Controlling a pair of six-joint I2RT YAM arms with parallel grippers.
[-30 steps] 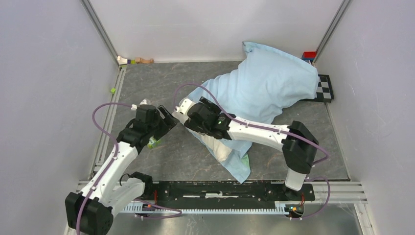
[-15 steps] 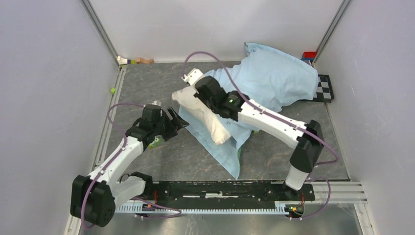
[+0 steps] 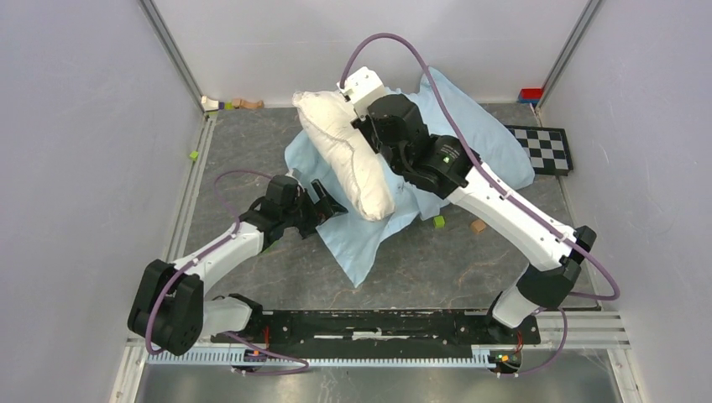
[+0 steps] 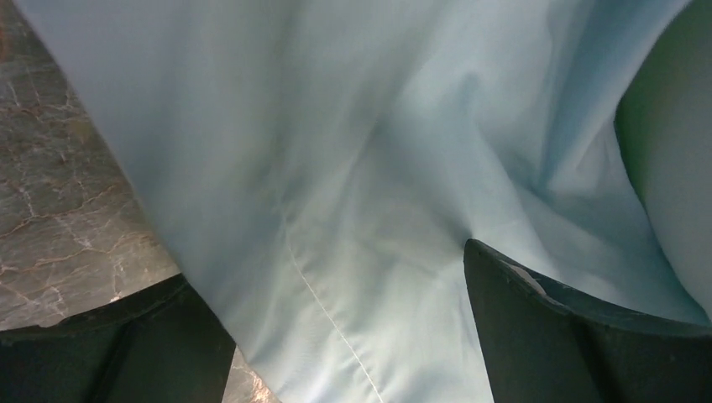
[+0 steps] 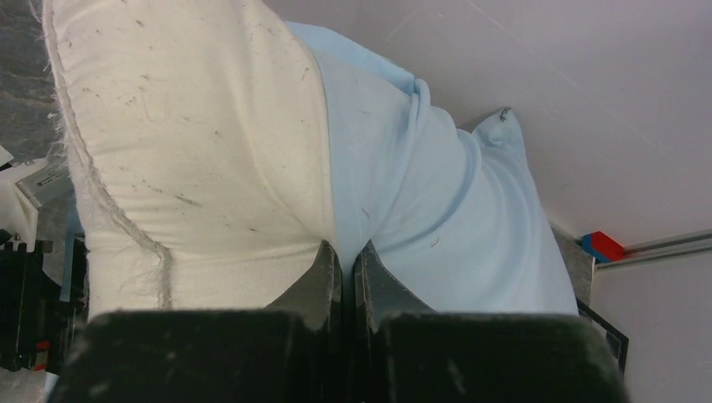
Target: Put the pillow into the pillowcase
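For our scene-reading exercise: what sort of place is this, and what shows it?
Probably a lab robot test cell: white panels fence the tabletop, two arms sit on a rail, a checkerboard lies far right.

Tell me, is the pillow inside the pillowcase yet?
Not yet. The pillow shows bare and off-white over the blue pillowcase, held up by the shut right gripper. Whether any edge is tucked in, cannot tell.
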